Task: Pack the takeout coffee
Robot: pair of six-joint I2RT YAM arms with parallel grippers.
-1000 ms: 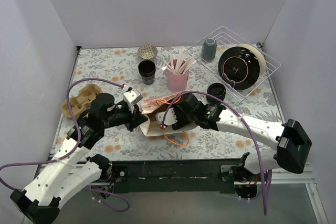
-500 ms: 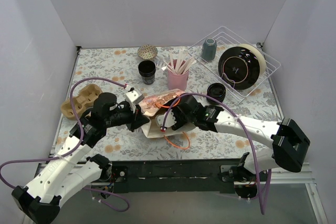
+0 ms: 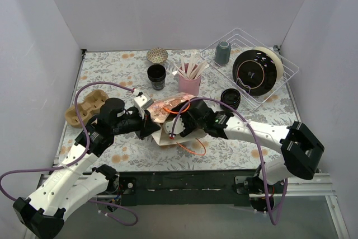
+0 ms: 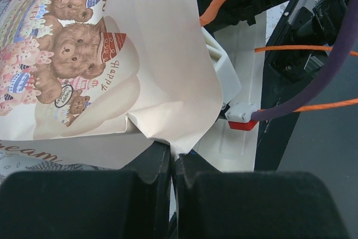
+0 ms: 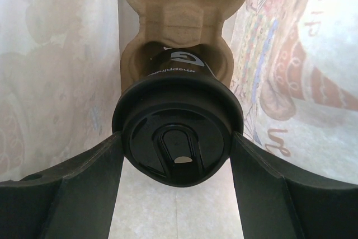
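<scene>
Coffee cup (image 5: 176, 138) with its black lid sits in a cardboard carrier (image 5: 179, 9) inside the paper bag (image 4: 151, 54), right gripper (image 5: 176, 144) clamped around the lid, left gripper (image 4: 173, 160) pinching the bag's edge.

The surface (image 3: 106, 68) is covered by a cloth printed with grey-green leaves and small orange flowers on white; three plain walls close it in; the back wall (image 3: 179, 4) rises from the far edge of the surface; the left wall (image 3: 33, 82) and the right wall (image 3: 330, 54) stand along its side edges; all three are smooth and pale lilac-white; the light is soft and even, and shadows on the surface are faint; a black plate (image 3: 184, 182) runs along the near edge of the surface; a silver metal rail (image 3: 330, 186) lies at its near right corner; below the near edge lies a dull grey level (image 3: 305, 222), lower than the surface; floor or not, it cannot be told.
</scene>
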